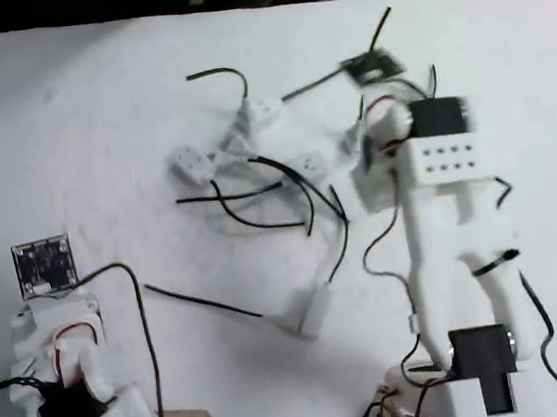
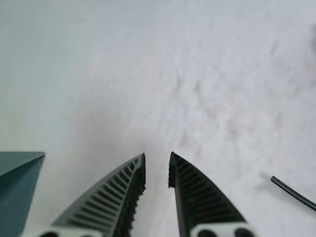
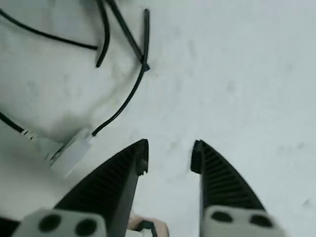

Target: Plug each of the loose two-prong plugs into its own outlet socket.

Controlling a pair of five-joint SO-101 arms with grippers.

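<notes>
1. The white pieces (image 1: 263,111) of the plugs and sockets lie loose in the middle of the tabletop (image 1: 96,108). One more (image 1: 314,315) lies nearer. I cannot tell which are plugs and which are sockets.
2. Their black wires (image 1: 257,193) cross over each other in a tangle. I think each piece must be picked out one at a time.
3. The right claw (image 3: 169,158) hangs low over the tabletop. It is open and holds nothing.
4. One white piece (image 3: 69,152) lies just beside this claw, off to one side and not between its fingers. Its wire (image 3: 123,101) runs away toward the tangle.
5. I think the claw is held open so it can go around that piece. It would have to slide sideways first.
6. The left claw (image 2: 157,170) is at the near left, over bare tabletop. It is open just a crack and holds nothing. It is well apart from the pieces, so it looks like it is waiting for its turn.
</notes>
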